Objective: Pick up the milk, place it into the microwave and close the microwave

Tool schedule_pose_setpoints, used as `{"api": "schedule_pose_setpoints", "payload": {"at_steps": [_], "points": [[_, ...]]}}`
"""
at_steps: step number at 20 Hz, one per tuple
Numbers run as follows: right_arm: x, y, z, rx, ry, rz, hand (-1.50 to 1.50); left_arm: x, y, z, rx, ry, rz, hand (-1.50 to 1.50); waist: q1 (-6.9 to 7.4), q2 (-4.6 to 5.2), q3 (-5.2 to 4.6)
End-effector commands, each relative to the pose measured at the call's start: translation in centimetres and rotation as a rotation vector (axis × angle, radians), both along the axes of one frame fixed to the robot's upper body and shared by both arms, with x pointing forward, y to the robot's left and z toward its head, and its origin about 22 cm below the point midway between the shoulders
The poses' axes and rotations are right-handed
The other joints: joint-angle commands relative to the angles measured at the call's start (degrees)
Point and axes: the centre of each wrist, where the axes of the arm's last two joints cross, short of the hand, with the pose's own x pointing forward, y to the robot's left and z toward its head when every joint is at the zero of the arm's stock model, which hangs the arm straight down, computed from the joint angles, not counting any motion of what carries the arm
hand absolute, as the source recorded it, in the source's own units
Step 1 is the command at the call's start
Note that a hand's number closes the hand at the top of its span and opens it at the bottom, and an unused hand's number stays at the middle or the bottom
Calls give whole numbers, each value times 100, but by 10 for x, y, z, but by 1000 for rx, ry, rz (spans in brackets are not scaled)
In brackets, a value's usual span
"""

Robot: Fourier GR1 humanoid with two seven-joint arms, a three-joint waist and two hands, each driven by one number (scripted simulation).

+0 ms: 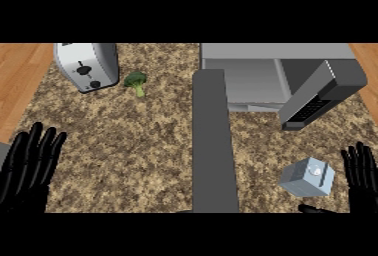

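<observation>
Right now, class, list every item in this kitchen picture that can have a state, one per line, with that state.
Grey microwave: open, cavity showing nothing inside.
Dark grey microwave door: swung fully out over the counter.
Pale blue milk carton: on the counter, outside the microwave, upright.
Silver toaster: nothing showing in its slots.
Left hand: open, holding nothing.
Right hand: open, beside the carton.

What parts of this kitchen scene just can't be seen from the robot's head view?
- Microwave: its inside is partly hidden behind the open door, seen edge-on.
- Microwave's control panel: buttons too small to read.
- Milk: its far sides and any label can't be made out.
- Left hand and right hand: wrists cut off by the view's edges.
</observation>
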Motion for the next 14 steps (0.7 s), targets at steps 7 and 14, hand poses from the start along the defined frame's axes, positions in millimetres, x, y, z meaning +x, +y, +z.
{"api": "schedule_pose_setpoints", "payload": {"at_steps": [7,14], "points": [[3,-20,-53,18,20,-13,-150,-13,7,7,2,6,5,-150,17,0,-1],[13,-19,-105,73,8,-18,-150,-23,-10,4,0,8,12,-150,56,4,4]]}}
